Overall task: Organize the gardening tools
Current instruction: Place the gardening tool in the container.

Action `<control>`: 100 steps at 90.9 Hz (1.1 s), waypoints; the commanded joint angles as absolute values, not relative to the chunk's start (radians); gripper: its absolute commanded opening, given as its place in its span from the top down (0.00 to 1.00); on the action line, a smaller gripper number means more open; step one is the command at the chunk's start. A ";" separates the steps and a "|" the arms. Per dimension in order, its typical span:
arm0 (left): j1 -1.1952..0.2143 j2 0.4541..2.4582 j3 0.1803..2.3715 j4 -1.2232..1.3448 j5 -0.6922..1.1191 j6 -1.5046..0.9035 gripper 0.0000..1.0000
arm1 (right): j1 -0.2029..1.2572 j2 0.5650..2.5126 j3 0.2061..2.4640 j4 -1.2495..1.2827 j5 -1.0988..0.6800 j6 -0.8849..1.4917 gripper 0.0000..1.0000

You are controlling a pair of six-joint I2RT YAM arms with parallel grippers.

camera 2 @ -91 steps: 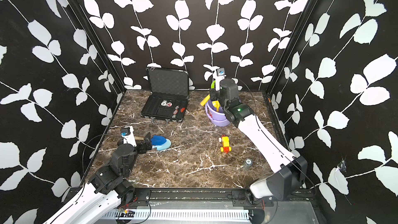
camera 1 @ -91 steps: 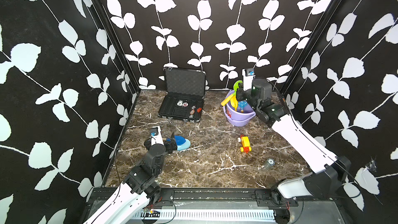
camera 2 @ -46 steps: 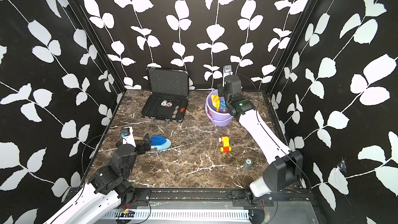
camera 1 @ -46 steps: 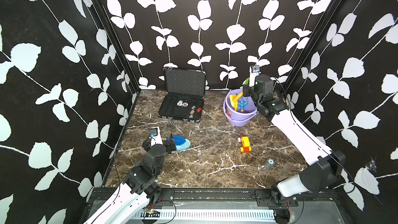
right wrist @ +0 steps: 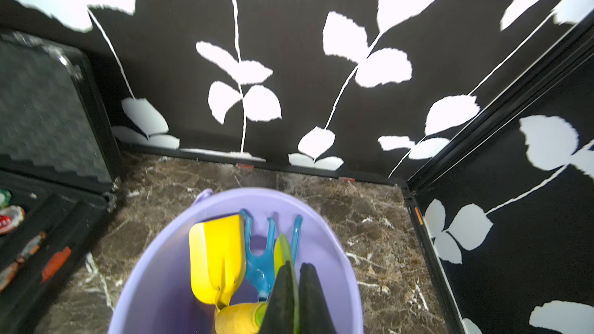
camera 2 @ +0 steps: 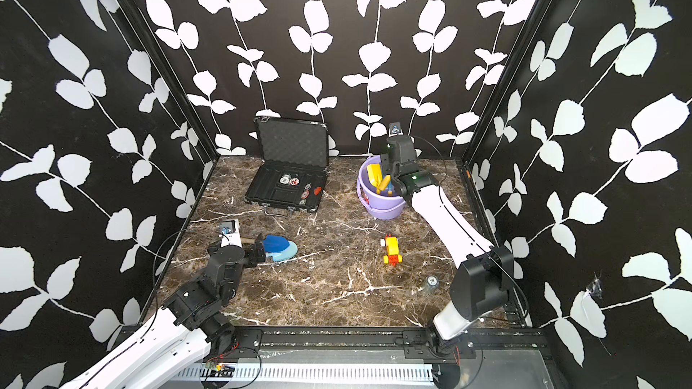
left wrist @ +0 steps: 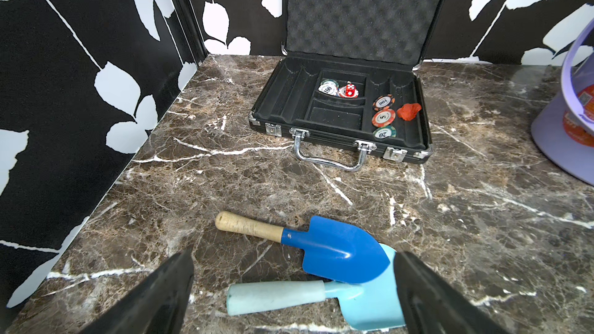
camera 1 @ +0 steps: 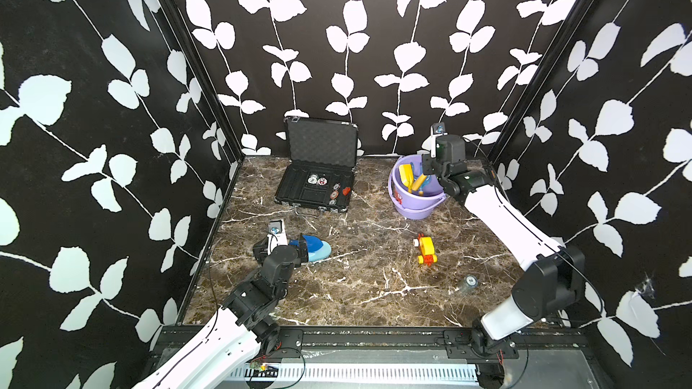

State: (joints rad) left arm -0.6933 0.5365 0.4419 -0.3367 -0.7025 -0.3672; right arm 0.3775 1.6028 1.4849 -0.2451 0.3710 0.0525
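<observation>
A purple bucket stands at the back right. In it lie a yellow shovel and a blue three-pronged fork. My right gripper hangs over the bucket's rim, shut on the thin blade of a green shovel that points down into the bucket. At the front left a blue shovel with a wooden handle lies across a light-blue shovel. My left gripper hovers well above the table, open, with both shovels below and ahead of it.
An open black case with round chips sits at the back, left of the bucket. A yellow-and-red toy vehicle stands mid-table, and a small clear jar stands near the right arm's base. Walls close in on three sides.
My right gripper has moved right and down, bringing the green shovel from above the bucket into it. The left arm has shifted a little.
</observation>
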 commanded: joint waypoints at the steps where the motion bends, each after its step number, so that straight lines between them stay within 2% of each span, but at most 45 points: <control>1: -0.695 0.542 0.442 -0.311 -0.725 -0.374 0.01 | 0.371 1.642 1.518 -0.265 0.362 0.063 1.00; 72: -0.695 0.563 0.454 -0.309 -0.729 -0.362 0.01 | 0.356 1.848 1.581 -0.338 0.276 0.115 1.00; 100: -0.674 0.669 0.488 -0.370 -0.670 -0.346 0.01 | 0.354 1.884 1.579 -0.342 0.251 0.140 1.00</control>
State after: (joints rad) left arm -0.6872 0.6266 0.4458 -0.3386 -0.7006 -0.3584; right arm 0.3592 1.8507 1.5604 -0.3500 0.2703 0.1066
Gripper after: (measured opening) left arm 0.987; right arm 0.058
